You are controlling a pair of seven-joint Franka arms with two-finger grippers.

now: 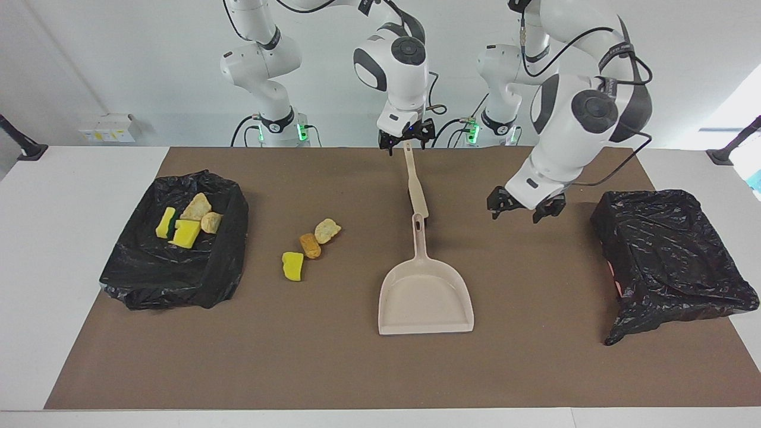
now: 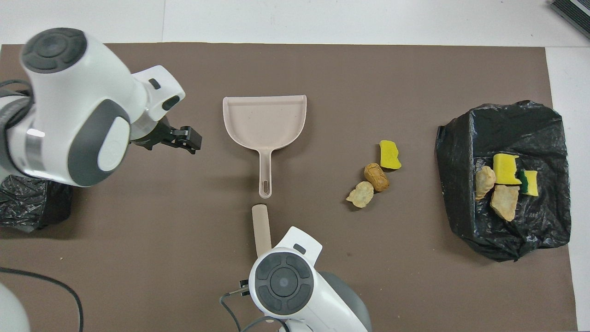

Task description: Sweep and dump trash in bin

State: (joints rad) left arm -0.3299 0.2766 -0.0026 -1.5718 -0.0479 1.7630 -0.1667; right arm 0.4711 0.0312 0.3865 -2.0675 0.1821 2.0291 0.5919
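My right gripper [image 1: 405, 142] hangs with fingers apart over the long beige brush [image 1: 415, 186]. My left gripper [image 1: 519, 209] hovers, fingers spread, beside the flat beige plastic dustpan [image 1: 425, 297].

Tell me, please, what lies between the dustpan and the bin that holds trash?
Three loose pieces: a yellow sponge bit, an orange-brown chunk and a beige chunk; both views show them.

A matt brown mat [image 1: 535, 368] covers the smooth white bench [image 1: 71, 178], the two bin liners [image 1: 172, 261] [image 1: 672, 255] are crinkled glossy black plastic, the dustpan [image 1: 425, 300] is smooth beige plastic, the yellow sponge bit [image 1: 292, 266] looks porous, and the beige chunk [image 1: 326, 230] rough and crumbly.
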